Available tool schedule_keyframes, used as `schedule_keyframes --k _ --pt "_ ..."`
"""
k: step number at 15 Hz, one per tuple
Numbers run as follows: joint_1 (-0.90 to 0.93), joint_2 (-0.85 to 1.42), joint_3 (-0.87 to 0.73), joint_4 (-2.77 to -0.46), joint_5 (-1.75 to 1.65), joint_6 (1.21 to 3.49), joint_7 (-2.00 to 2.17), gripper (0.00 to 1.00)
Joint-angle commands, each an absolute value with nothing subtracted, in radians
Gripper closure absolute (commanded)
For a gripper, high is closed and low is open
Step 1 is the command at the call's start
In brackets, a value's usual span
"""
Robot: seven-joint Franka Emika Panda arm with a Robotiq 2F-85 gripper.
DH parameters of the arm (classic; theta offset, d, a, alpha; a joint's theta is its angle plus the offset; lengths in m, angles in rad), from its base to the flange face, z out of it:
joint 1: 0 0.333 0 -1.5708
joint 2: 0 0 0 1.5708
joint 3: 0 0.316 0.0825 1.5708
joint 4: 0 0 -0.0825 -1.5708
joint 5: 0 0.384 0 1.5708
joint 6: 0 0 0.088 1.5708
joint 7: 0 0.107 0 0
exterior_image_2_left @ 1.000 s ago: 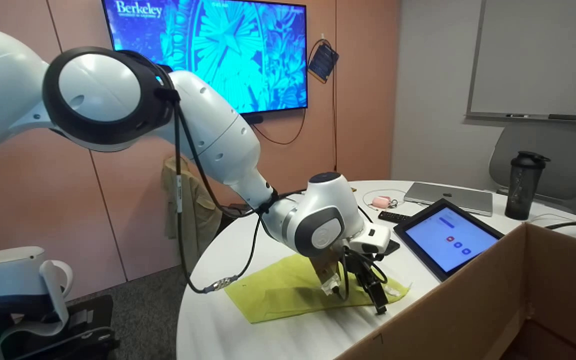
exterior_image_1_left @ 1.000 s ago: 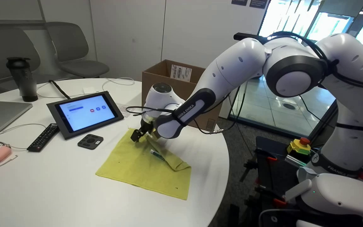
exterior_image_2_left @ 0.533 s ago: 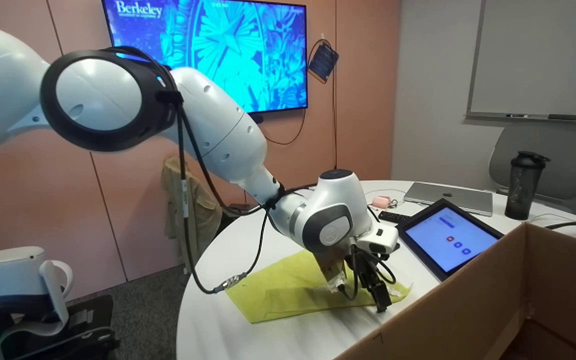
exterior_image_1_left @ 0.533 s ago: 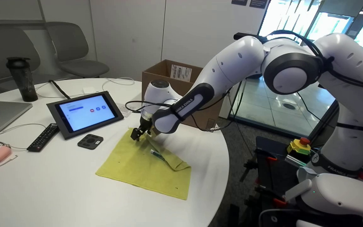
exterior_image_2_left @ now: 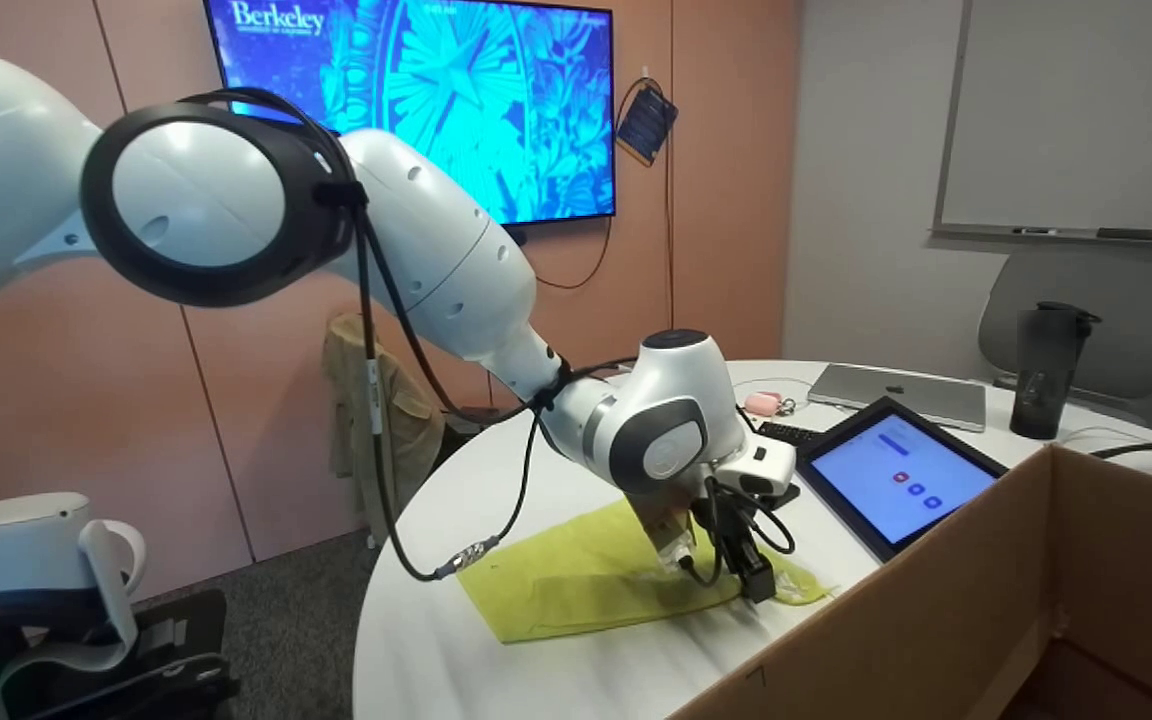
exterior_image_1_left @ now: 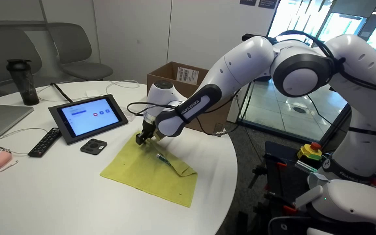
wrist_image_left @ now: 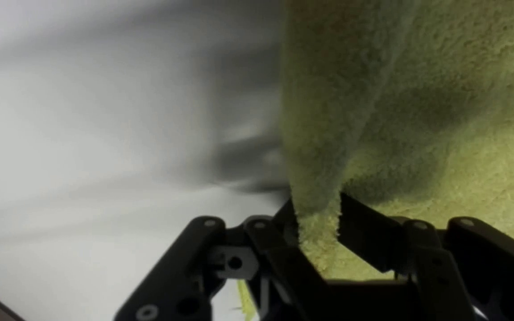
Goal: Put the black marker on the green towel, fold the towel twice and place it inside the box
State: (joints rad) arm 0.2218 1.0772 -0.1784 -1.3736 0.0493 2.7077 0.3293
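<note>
- In an exterior view the marker (exterior_image_1_left: 164, 159) is lying on the towel (exterior_image_1_left: 145, 176), just beside its turned-over edge (exterior_image_1_left: 179, 164); I cannot tell whether that is covering the marker's right end.
- The jaws are pinching a narrow strip of towel by its far corner.
- From them the marker is lying near and left, its long axis running roughly along the turned-over edge.
- The jaws are probably making the first fold, so cloth should be passing left over the marker.
- The box (exterior_image_1_left: 188, 91) is standing far on the bench (exterior_image_1_left: 60, 195).
</note>
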Motion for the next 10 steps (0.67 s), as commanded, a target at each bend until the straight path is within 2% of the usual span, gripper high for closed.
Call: schedule_keyframes --k 1,4,10 --pt "0.205 1.094 -0.137 -1.333 0.033 2.688 0.310 0.90" --pt "0.208 1.084 -0.127 -1.342 0.032 2.692 0.301 0.86" --pt "0.224 1.030 -0.118 -1.394 0.028 2.720 0.296 0.86"
